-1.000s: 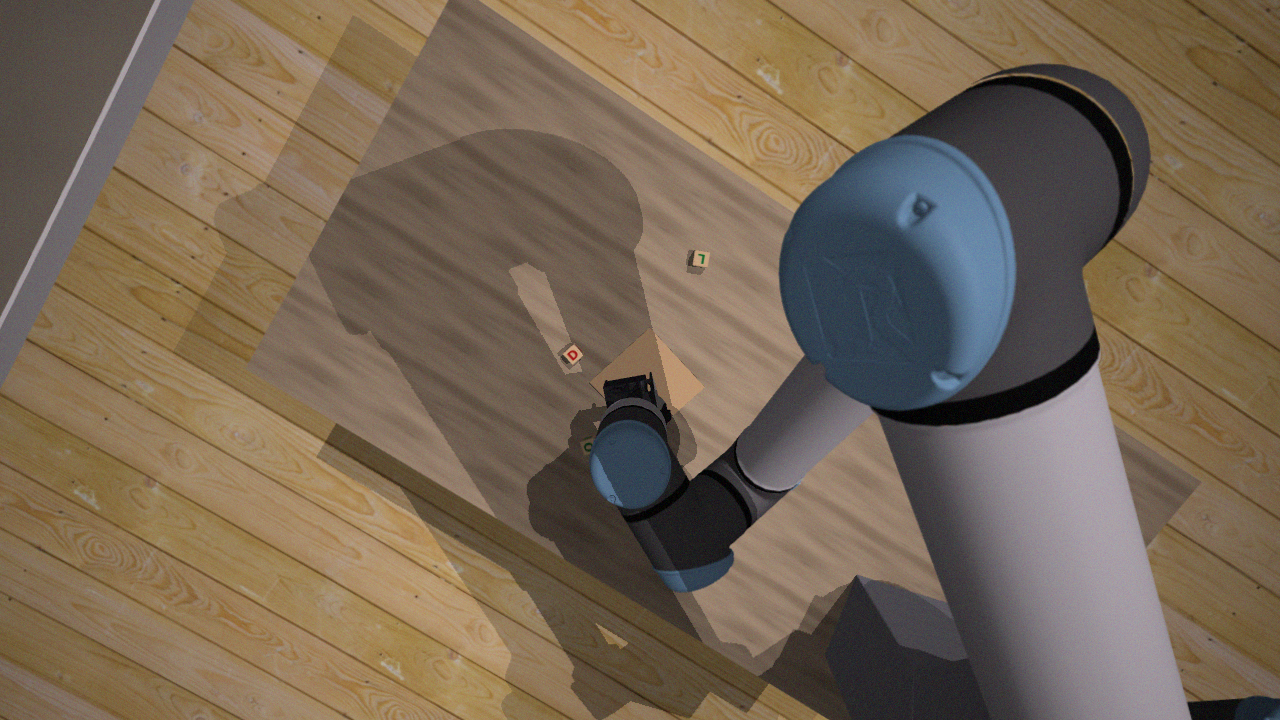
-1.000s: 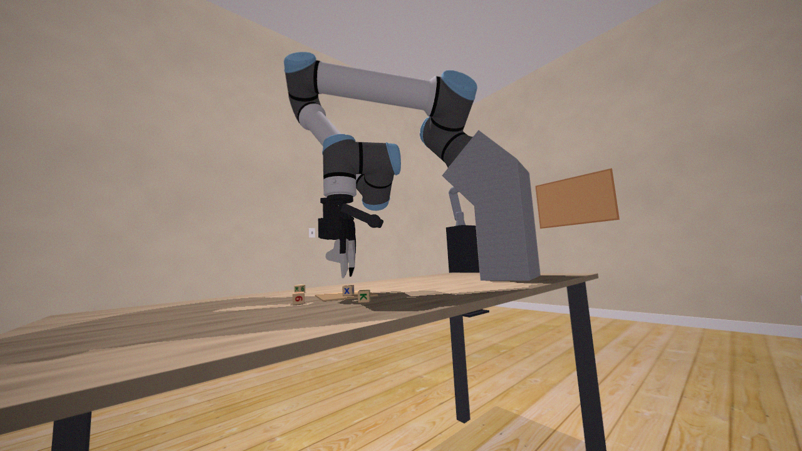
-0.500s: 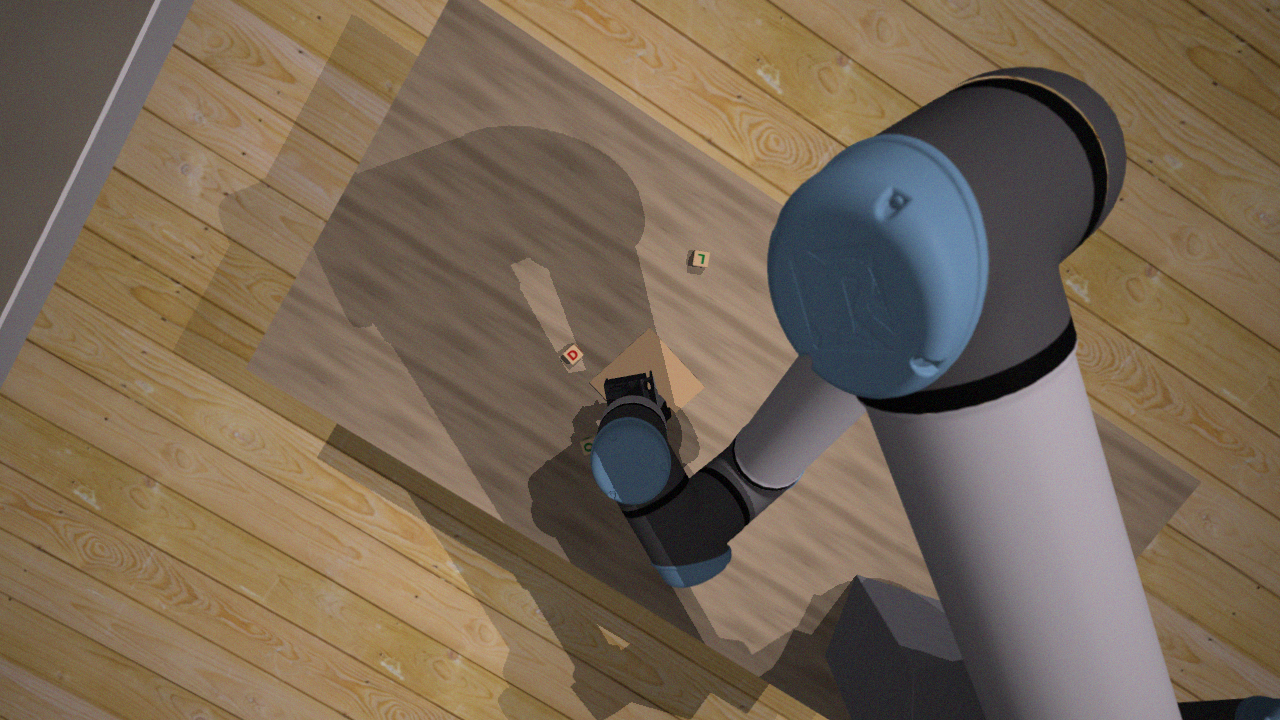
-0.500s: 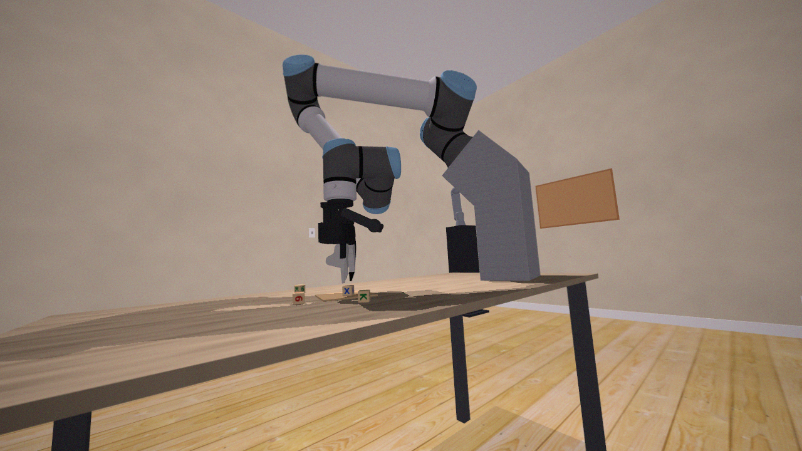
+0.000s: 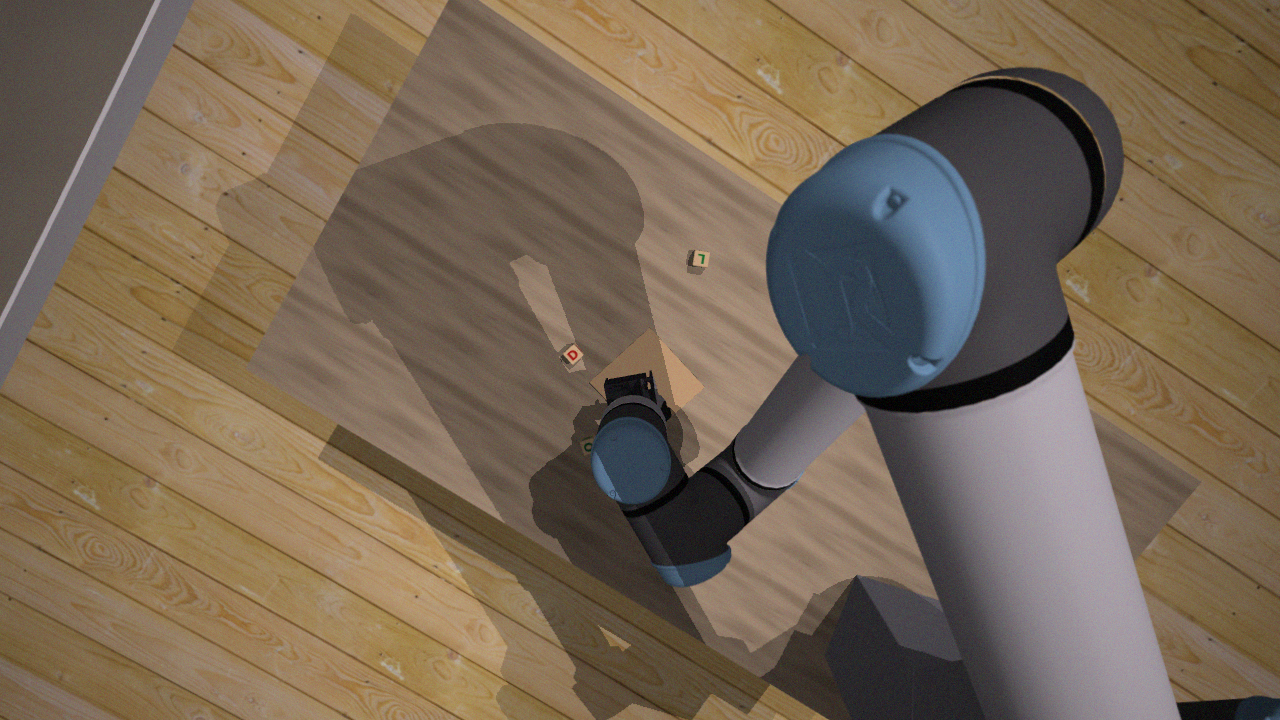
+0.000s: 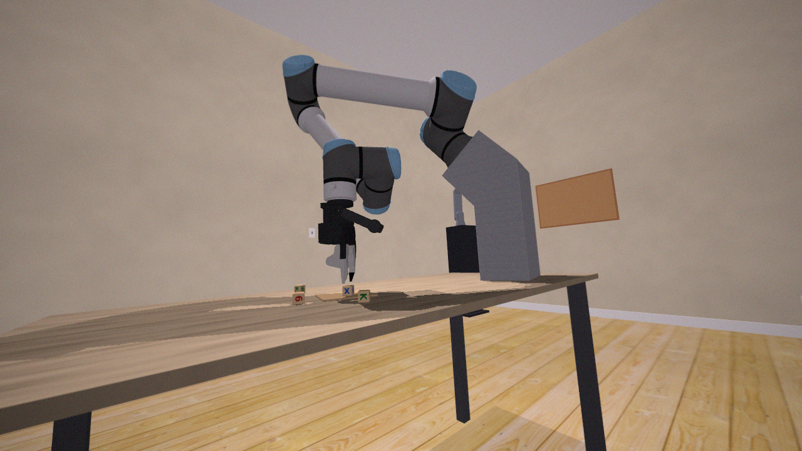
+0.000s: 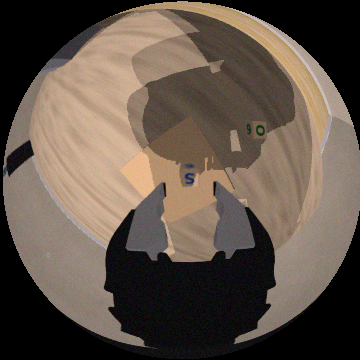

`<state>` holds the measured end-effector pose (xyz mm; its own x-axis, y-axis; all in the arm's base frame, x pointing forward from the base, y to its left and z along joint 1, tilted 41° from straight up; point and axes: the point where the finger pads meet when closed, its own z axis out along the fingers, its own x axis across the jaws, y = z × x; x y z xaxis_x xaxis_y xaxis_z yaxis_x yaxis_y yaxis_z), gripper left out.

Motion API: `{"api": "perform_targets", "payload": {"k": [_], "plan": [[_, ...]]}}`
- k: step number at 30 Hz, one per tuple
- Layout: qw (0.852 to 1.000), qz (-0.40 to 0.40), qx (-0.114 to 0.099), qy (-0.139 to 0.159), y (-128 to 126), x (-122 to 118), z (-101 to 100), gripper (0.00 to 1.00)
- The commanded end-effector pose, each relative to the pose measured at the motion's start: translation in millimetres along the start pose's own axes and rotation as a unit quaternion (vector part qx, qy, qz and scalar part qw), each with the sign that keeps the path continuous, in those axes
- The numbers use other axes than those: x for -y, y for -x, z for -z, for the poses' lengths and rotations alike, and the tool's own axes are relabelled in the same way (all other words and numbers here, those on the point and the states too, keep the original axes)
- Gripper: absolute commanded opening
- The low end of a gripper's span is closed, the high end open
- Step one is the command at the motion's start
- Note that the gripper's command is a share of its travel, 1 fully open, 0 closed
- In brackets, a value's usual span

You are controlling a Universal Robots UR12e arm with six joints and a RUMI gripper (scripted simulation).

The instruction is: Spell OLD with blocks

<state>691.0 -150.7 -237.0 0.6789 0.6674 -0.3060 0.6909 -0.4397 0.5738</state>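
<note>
Gripper (image 5: 629,386) (image 6: 348,279) (image 7: 189,183), one, partly open and holding nothing, poised over the blue S block (image 6: 347,290) (image 7: 189,177) on the mat (image 5: 684,376) (image 6: 325,297) (image 7: 137,175), presumably to clear that spare letter away.

The smooth light-grey, blue-capped jointed arm (image 5: 1011,501) (image 6: 375,86) reaches toward nine o'clock in the exterior view, its black two-jaw gripper (image 5: 629,388) (image 6: 347,279) (image 7: 189,183) pointing to six, grey fingers (image 6: 343,270) apart
</note>
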Motion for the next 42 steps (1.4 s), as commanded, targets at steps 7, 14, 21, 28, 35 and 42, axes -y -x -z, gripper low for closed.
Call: {"api": "perform_targets", "payload": {"k": [7,14,21,28,35,42], "plan": [[1.0,0.0,0.0,0.0,-0.3,-0.2,-2.2,0.37],[1.0,0.0,0.0,0.0,-0.3,-0.2,-9.5,0.37],[1.0,0.0,0.0,0.0,-0.3,-0.2,-22.9,0.37],[1.0,0.0,0.0,0.0,-0.3,-0.2,-29.4,0.37],[1.0,0.0,0.0,0.0,-0.3,-0.2,-31.3,0.37],[1.0,0.0,0.0,0.0,-0.3,-0.2,-31.3,0.37]]}}
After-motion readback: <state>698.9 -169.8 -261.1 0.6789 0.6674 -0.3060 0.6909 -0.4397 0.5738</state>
